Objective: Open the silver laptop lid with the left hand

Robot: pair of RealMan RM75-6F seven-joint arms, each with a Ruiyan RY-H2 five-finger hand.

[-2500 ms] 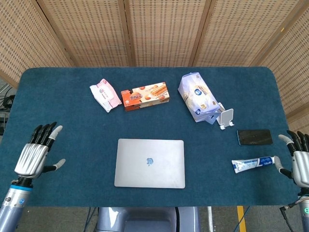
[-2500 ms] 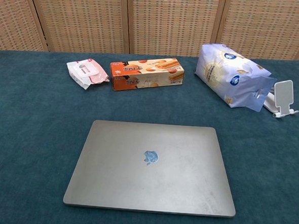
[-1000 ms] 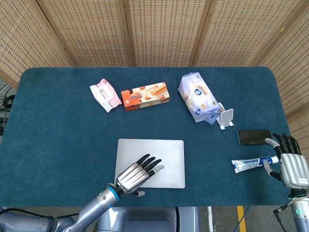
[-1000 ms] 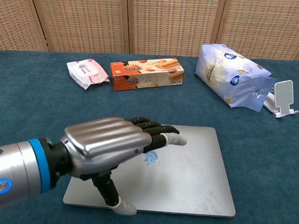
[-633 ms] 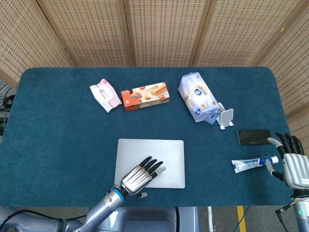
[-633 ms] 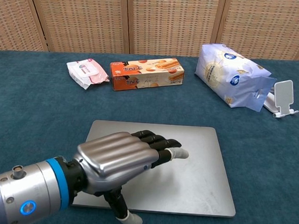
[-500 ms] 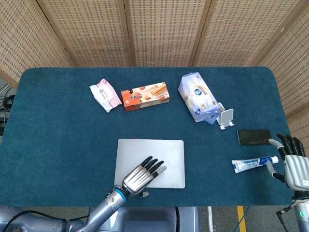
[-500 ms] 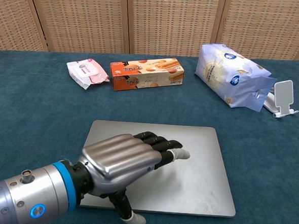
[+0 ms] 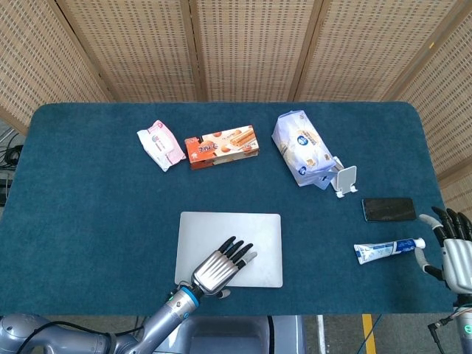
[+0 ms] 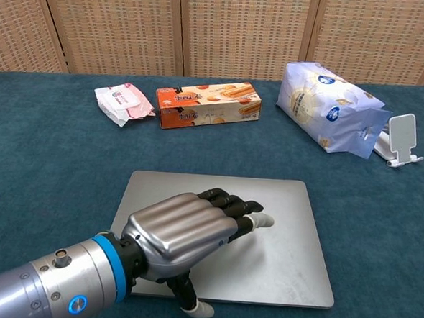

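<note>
Surface: your table (image 9: 88,214) is covered in dark teal felt; woven cane screens (image 9: 251,48) close off the far side.

Landmark: the laptop (image 9: 254,232), silver, lid shut flat, lies near the table's front edge, roughly central.

Left hand (image 9: 219,268): you have it palm-down over the laptop's front half, fingers (image 10: 239,205) stretched and slightly apart toward the lid's middle, thumb (image 10: 196,305) hanging down past the front edge. It holds nothing; whether the fingertips touch the lid cannot be told.

Right hand (image 9: 456,251): well to the right of the laptop at the table's corner, fingers spread, empty.

Behind the laptop, left to right:
- pink wipes pack (image 9: 161,144), far left;
- orange biscuit box (image 9: 221,146), just beside the pack;
- blue-white bag (image 9: 301,146), lying on its side, behind and right;
- white phone stand (image 9: 343,180), touching the bag's near end.

Right of the laptop:
- black phone (image 9: 389,209), flat;
- toothpaste tube (image 9: 386,249), in front of the phone, near your right hand.

None of these lies on the laptop lid.
</note>
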